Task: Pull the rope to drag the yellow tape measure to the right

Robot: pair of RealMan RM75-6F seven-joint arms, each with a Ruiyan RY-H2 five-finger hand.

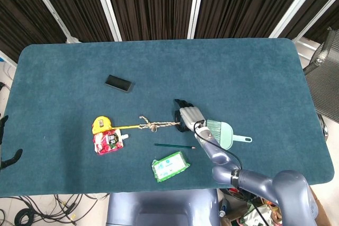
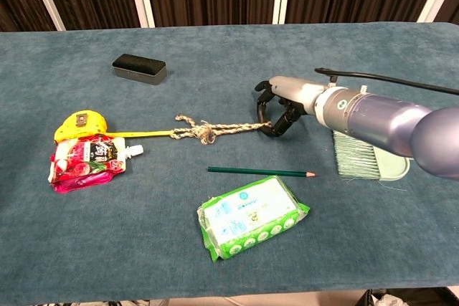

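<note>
The yellow tape measure [image 2: 80, 124] sits at the table's [image 2: 401, 249] left, just above a red pouch [image 2: 87, 162], its blade drawn out to a knotted rope [image 2: 215, 130]. We judge the rope soft and slack, the case compact and liable to slide easily on the cloth, so a steady pull suits it. Our right hand [image 2: 276, 111] arches over the rope's free right end, fingers [image 2: 259, 107] curled down on either side; whether they pinch it we cannot tell. That end is the place to hold. A pencil [image 2: 262, 173], wipes pack [image 2: 251, 216] and brush [image 2: 366, 152] lie nearby.
</note>
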